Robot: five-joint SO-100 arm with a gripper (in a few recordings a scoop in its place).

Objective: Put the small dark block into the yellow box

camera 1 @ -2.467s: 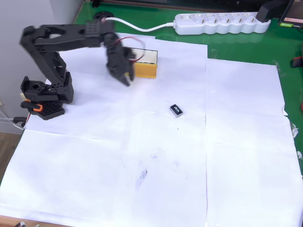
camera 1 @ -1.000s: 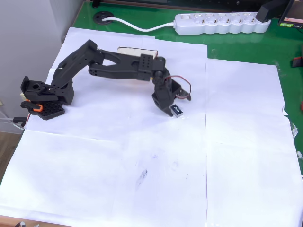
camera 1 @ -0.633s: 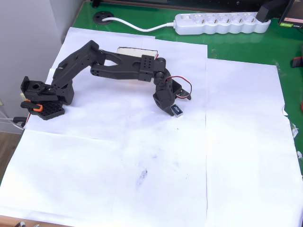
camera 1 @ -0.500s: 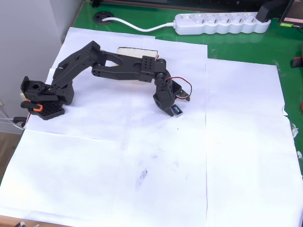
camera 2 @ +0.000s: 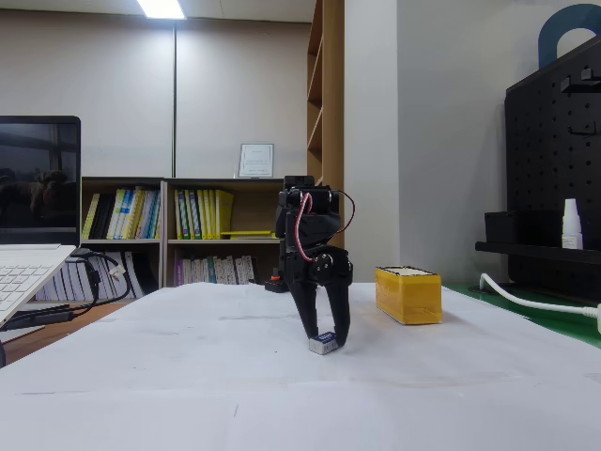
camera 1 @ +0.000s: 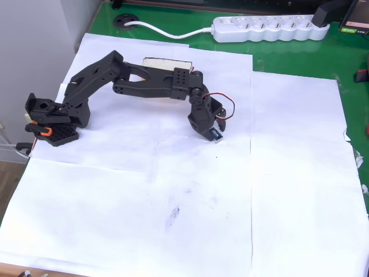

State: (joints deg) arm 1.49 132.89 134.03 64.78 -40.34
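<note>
We see a table (camera 1: 277, 63) with a smooth, slightly glossy green top, covered by matt white paper sheets (camera 1: 288, 190) that show creases, seams and faint grey smudges. The arm (camera 1: 144, 83) and its gripper (camera 1: 210, 131) look like matt black plastic with a faintly ridged, printed finish. The small dark block (camera 1: 215, 135) seems hard and smooth, with a slight sheen. The yellow box (camera 2: 408, 293) has matt, dull sides, like card or foam. The power strip (camera 1: 265, 27) is glossy white plastic.
</note>
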